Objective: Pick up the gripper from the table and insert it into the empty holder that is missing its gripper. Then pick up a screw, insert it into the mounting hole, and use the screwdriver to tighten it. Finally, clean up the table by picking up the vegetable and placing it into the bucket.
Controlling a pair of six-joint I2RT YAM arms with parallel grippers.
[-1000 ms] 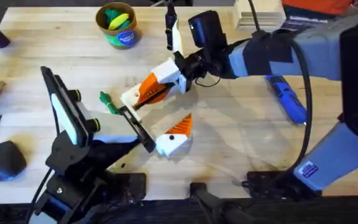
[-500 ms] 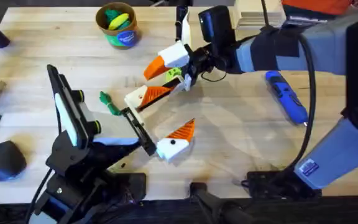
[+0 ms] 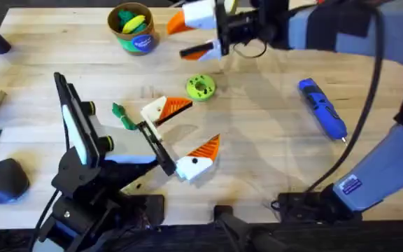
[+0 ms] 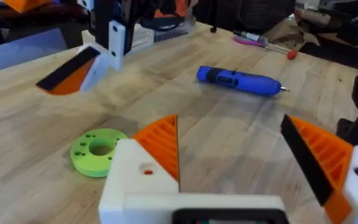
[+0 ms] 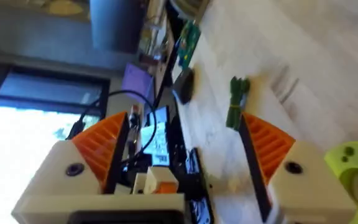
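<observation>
Bright green is what's newly in view on the bench [image 3: 271, 161]: the holed disc [image 3: 200, 87], which a moment ago was hidden beneath the right claw, lies flat on the wood just beyond the left claw [image 3: 200, 123]. The right claw [image 3: 200, 33] has let go of the left claw's orange-and-white finger and climbed away toward the far edge, near the bucket [image 3: 140, 43]. Its fingers are spread wide with nothing between them. The left claw stays still well above the bench, also spread and holding nothing.

We read this as the right arm leaving the finger it has fitted to the left claw, so it is free for the next pick. Both left fingers carry an orange ribbed fin on a white block. From the left wrist view, one block shows a small dark hole in its face, so we judge that screw work may be pending.

The screwdriver [image 3: 322, 108] lies on its side, well apart on the right, blue with its thin bit pointing toward the near edge. The vegetable [image 3: 123, 116], dark green and knobbly, lies on the bench just beside the left arm's wrist, not yet in the bucket.
</observation>
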